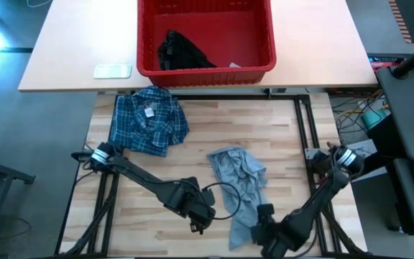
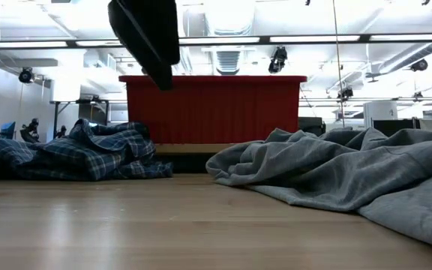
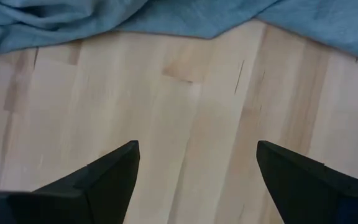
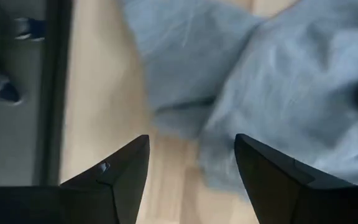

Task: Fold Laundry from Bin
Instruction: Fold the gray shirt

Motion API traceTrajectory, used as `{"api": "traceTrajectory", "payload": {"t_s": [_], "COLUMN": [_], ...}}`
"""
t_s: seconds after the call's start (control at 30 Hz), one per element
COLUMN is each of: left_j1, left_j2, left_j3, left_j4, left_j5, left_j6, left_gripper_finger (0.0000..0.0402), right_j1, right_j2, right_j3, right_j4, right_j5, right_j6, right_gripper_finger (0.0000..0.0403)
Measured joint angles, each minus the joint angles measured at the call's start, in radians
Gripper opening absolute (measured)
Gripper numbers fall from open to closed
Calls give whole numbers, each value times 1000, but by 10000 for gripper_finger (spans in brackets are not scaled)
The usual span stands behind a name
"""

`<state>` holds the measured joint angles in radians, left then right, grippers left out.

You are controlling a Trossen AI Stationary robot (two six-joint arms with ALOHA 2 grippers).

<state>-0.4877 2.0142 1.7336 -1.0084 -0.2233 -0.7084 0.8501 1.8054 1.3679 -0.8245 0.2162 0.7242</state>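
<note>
You had the plaid shirt (image 1: 148, 120) lying crumpled at the far left of the wooden table (image 1: 192, 173), just in front of the red bin (image 1: 205, 37), which sat on the lighter table behind. Inside that bin a small black garment (image 1: 180, 52) lay toward its left side. In the low view the shirt (image 2: 81, 152) showed as a low heap left of the bin's wall (image 2: 213, 109).

Your left gripper (image 1: 201, 213) hovered over bare wood near the front edge, its fingers (image 3: 107, 177) spread wide apart with nothing between them; the edge of the grey T-shirt (image 3: 166, 15) lay ahead of it, not touched.

To its right, the grey T-shirt (image 1: 240, 181) lay rumpled in the middle of the table, one end trailing down toward the front edge. In the low view it (image 2: 336, 172) spread across the right half, close to the camera.

Your right gripper (image 1: 259, 232) was at that trailing end near the front edge, its fingers (image 4: 120, 180) standing apart over the cloth's border (image 4: 253, 93), with no fabric pinched between them.
</note>
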Motion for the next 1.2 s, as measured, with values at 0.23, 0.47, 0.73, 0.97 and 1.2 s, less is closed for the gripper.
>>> {"api": "traceTrajectory", "payload": {"t_s": [0.23, 0.47, 0.73, 0.97, 1.2], "left_j1": [-3, -20, -38, -33, -28], "left_j2": [1, 1, -22, -180, -243], "left_j3": [0, 0, 0, 0, -2], "left_j4": [7, 2, -57, -18, 306], "left_j5": [-3, -3, -94, -388, -500], "left_j6": [21, 52, 153, 255, 342], "left_gripper_finger": [306, 306, 306, 306, 306], "right_j1": [-5, -27, -67, -115, -153], "right_j2": [88, 141, 61, -111, -265], "right_j3": [98, 104, 337, 566, 664], "right_j4": [-119, -213, -507, -586, -547], "right_j5": [120, 30, 137, 430, 643], "right_j6": [22, 52, 24, -20, -32], "right_gripper_finger": [203, 94, 10, 9, 9]}}
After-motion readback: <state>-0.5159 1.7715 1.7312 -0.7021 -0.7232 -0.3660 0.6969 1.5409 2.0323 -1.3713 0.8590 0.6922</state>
